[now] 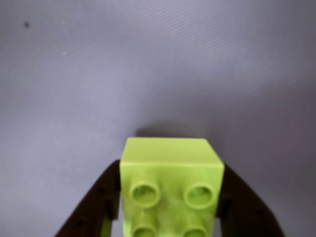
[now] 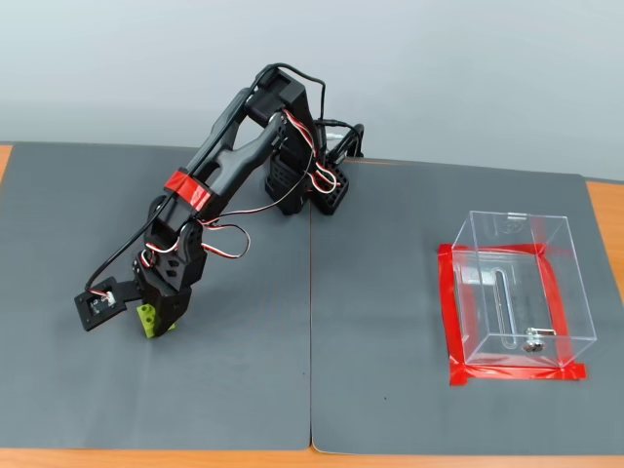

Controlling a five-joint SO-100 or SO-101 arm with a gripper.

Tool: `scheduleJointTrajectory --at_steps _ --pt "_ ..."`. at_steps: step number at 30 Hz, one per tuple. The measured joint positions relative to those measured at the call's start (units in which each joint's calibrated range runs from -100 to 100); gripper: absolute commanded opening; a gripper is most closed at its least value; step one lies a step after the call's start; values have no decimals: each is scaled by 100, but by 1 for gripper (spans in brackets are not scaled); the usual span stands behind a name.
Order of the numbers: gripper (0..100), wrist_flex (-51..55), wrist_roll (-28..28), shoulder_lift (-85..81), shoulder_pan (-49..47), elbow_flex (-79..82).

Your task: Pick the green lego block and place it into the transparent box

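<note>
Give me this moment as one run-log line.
phase: grasp | hand: shut on green lego block | block: low over grey mat | transparent box: empty, right in fixed view

Grey mats [image 2: 390, 390], red tape outline [image 2: 450, 312], wooden table [image 2: 604, 210]

Lego block [image 1: 170, 173] lime green, studs same shade. Gripper [image 1: 170, 207] fingers black. Arm [image 2: 224, 166] black, red tape band on it, red-white-black wires. Mat [image 2: 390, 390] dark grey, plain; looks greyish purple in wrist view. Box [image 2: 517, 288] clear, see-through, small silver metal piece at base. Red tape frame [image 2: 450, 312] around box. Table [image 2: 604, 210] edge orange-brown. Wall [image 2: 439, 68] pale grey.
</note>
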Motion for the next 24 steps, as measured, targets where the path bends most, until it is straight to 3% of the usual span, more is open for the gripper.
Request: scheduleJointTrajectory --at_steps 8,24 --pt "13 9 0 -68 0 0" --pt "13 9 0 -1878 -59 476"
